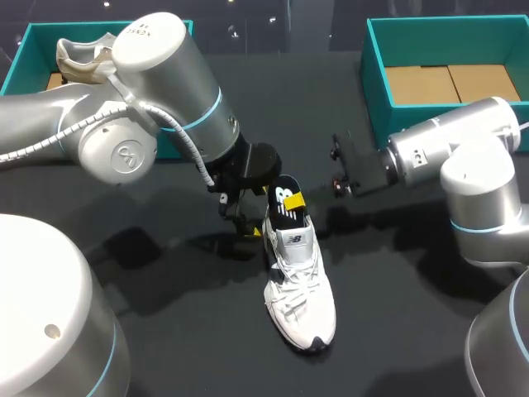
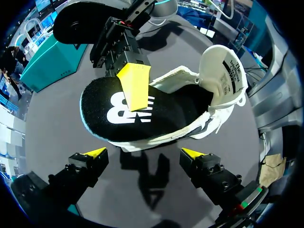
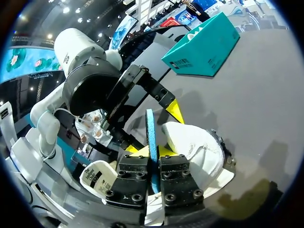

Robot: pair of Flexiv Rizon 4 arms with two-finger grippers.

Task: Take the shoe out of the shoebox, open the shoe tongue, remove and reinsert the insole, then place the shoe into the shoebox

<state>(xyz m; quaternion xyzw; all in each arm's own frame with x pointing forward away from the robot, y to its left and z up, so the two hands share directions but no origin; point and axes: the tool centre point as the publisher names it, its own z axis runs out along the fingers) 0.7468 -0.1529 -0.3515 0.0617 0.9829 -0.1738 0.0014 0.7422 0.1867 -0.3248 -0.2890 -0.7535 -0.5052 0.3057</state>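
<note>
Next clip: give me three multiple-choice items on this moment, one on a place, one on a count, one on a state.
1. Where is the shoe nearest the grippers?
A. inside a box
B. on the table
C. held in the air

2. How many teal shoeboxes show?
A. two
B. one
C. three

3. The right gripper is:
A. open
B. out of view
C. shut on the insole

Answers:
1 B: the shoe's sole rests on the dark tabletop.
2 A: one shoebox stands at each far corner.
3 C: its fingers clamp the insole's edge from both sides, while the left gripper stands open.
</note>
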